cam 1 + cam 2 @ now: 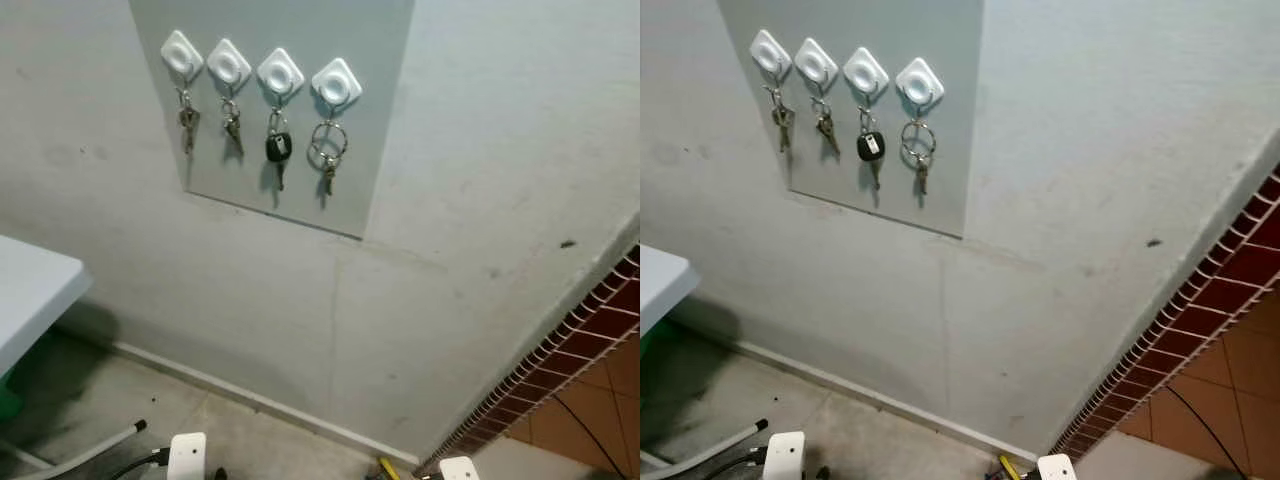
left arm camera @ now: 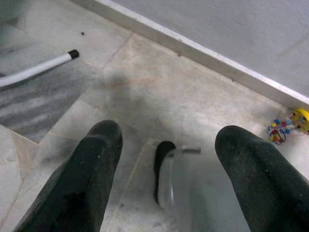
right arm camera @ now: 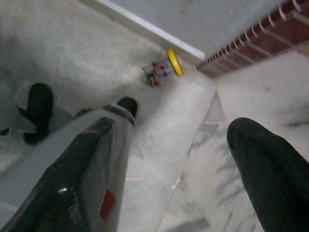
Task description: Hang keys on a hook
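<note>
keys (image 1: pixel 328 155) on wall hooks (image 1: pixel 336 82) | both pincers low, empty

No text, label, brand or number can be read anywhere. The white hooks (image 1: pixel 281 73) and the keys (image 1: pixel 278 147) carry no legible marking.

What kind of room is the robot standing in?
Probably a hallway or entry spot in a home: four white hooks with keys hang on a plain wall, above a stone floor with a small toy.
</note>
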Motion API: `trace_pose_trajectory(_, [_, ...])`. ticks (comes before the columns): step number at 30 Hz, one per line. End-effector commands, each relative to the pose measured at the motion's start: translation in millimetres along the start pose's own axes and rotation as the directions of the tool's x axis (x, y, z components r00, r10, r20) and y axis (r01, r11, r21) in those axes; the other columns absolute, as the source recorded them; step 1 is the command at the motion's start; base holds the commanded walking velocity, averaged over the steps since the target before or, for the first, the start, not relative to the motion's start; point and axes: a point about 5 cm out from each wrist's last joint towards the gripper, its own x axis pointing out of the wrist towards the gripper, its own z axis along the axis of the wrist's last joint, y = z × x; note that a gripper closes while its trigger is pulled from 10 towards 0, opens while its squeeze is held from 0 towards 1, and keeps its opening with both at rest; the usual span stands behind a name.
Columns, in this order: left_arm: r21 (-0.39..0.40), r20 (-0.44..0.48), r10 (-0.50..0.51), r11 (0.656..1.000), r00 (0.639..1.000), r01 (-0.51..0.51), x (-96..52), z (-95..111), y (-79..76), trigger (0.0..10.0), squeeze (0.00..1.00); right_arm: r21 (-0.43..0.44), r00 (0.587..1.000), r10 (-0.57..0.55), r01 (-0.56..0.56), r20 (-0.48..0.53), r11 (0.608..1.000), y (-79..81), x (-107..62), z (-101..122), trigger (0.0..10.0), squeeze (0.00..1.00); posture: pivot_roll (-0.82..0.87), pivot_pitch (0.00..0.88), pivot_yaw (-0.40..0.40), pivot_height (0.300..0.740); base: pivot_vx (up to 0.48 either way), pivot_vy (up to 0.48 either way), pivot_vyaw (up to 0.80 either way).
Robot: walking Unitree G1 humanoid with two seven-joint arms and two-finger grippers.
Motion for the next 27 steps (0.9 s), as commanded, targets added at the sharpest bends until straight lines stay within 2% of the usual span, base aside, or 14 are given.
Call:
trace_pose_trajectory(1, [0.004, -0.006, 0.011, 1.0, 1.0, -0.011, 0.3, 0.5, 5.2, 10.0, 0.0, 0.011, 1.0, 0.009, -0.009, 0.003, 1.0, 4.1, 1.4, 3.7, 10.0, 0.0, -0.04, 0.0, -0.045, 0.732, 0.0, 0.0, 0.0])
trace_pose_trajectory(27, [0.009, -0.001, -0.011, 1.0, 1.0, 0.011, 1.2, 3.4, 1.0, 10.0, 0.0, 0.059, 1.0, -0.002, 0.001, 0.018, 0.998, 1.3, 0.9, 4.0, 10.0, 0.0, -0.07, 0.0, -0.028, 0.732, 0.0, 0.0, 0.0])
